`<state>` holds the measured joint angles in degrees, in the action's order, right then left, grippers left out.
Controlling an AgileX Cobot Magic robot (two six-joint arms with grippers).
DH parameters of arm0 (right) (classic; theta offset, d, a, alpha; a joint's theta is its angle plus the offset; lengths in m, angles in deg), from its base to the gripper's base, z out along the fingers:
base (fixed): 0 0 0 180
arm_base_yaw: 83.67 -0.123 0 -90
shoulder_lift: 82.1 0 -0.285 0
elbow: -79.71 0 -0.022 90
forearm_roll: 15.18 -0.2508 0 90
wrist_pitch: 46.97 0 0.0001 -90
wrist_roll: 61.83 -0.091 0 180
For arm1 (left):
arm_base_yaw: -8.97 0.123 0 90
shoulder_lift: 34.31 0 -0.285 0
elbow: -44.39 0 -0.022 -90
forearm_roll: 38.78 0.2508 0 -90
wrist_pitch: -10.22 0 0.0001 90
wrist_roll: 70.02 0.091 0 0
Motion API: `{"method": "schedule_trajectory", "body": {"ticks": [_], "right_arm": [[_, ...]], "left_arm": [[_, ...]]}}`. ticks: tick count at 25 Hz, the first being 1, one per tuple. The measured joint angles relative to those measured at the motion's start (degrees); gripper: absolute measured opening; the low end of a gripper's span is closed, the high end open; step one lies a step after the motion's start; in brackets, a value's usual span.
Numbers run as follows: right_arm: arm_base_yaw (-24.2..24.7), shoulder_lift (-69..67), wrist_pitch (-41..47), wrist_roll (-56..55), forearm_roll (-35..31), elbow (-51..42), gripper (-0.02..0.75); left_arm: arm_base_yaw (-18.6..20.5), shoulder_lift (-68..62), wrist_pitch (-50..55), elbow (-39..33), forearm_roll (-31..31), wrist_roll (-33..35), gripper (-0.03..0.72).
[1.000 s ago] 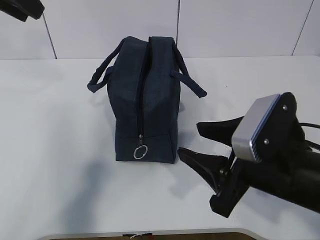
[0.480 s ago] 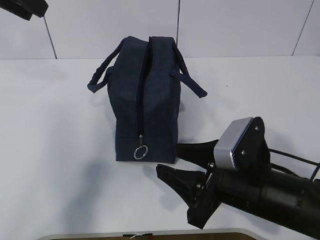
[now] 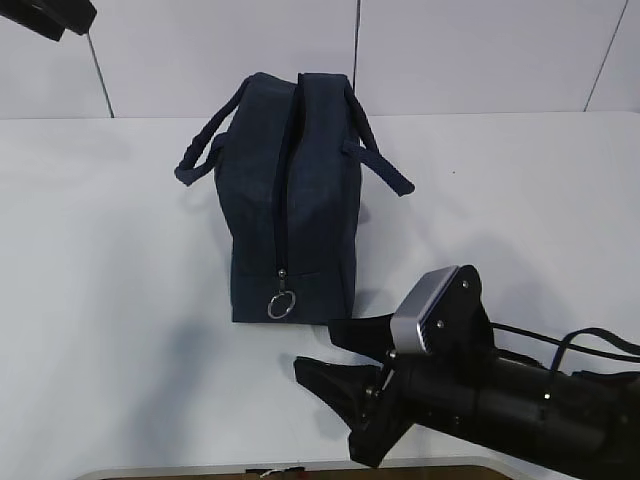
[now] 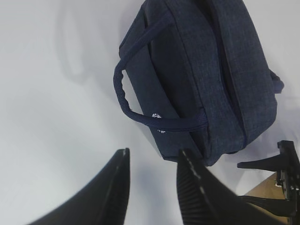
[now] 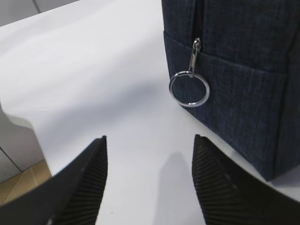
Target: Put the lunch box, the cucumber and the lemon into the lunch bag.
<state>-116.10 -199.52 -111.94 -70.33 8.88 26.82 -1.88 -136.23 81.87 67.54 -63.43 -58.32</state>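
Two grippers share this scene, and only one container, which we find zipped shut. Nearest to us, at the lower right of the exterior view, the right gripper (image 3: 330, 350) lies low over the white table (image 3: 110, 300), its two black fingers spread wide with nothing between them. Its own wrist view confirms this: we see the ribbed fingertips (image 5: 89, 173) well apart at the bottom of the frame, bare tabletop between them, and the silver ring pull (image 5: 189, 88) hanging from the zipper at the upper right, just ahead of them and not touched.

Behind the gripper, in the middle of the exterior view, stands the lunch bag (image 3: 290, 200), upright on the table, its narrow end toward us. The zipper (image 3: 282, 180) runs closed up that end and over the top, so we cannot see anything inside. The strap handles (image 3: 205, 150) droop to either side.

Farthest off, at the upper left corner, we glimpse part of the left arm. In its wrist view the left gripper (image 4: 152, 157) hangs above the table beside the bag, its fingers moderately parted and empty, a small white logo (image 4: 156, 115) showing on the bag's side.
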Motion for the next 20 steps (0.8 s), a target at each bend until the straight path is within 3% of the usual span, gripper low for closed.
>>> {"method": "schedule_trajectory", "body": {"ticks": [20], "right_arm": [[0.0, -6.0, 1.2, -6.3, 2.7, 11.9, 0.459]], "left_arm": [[0.0, 0.0, 0.0, 0.0, 0.0, 0.0, 0.242]]}}
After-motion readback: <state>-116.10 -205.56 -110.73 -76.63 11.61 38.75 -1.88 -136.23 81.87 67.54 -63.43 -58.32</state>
